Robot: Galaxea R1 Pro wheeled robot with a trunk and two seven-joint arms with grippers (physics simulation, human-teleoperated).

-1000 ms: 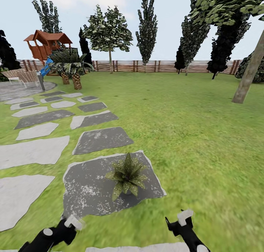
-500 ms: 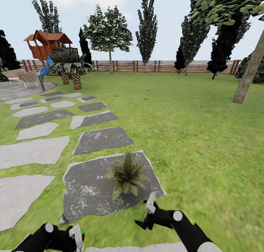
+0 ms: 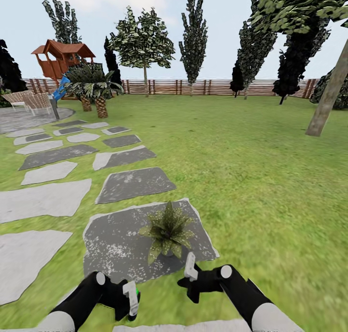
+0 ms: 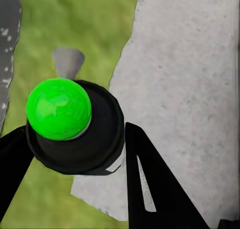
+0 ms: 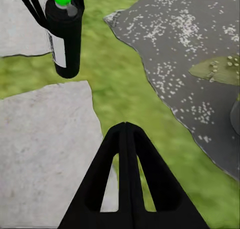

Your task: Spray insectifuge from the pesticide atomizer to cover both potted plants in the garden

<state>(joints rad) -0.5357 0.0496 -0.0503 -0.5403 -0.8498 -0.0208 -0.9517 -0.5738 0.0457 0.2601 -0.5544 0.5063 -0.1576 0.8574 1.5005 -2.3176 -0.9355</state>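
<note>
A potted plant (image 3: 167, 230), a low rosette of speckled green leaves, stands on a dark stepping stone (image 3: 116, 245) just ahead of both arms. My left gripper (image 3: 127, 300) is shut on the pesticide atomizer (image 3: 131, 295), a slim dark bottle with a white label. In the left wrist view the atomizer (image 4: 75, 134) shows a bright green ball on top, between the black fingers (image 4: 150, 179). My right gripper (image 3: 191, 279) is shut and holds nothing, close to the plant's near side. The right wrist view shows the right gripper (image 5: 125, 126), the atomizer (image 5: 65, 39) and a leaf of the plant (image 5: 220, 69).
Grey stepping stones (image 3: 48, 199) run away to the left toward a paved circle (image 3: 24, 118) with a bollard lamp (image 3: 53, 106). Palms (image 3: 94, 88), a wooden playhouse (image 3: 63, 56) and a slatted fence (image 3: 208, 87) stand far off. A leaning trunk (image 3: 328, 97) stands on the lawn (image 3: 261, 177) at right.
Both arms have swung inward toward each other. The left gripper carried the bottle rightward. The right gripper moved left, closer to the plant. The camera has not moved.
</note>
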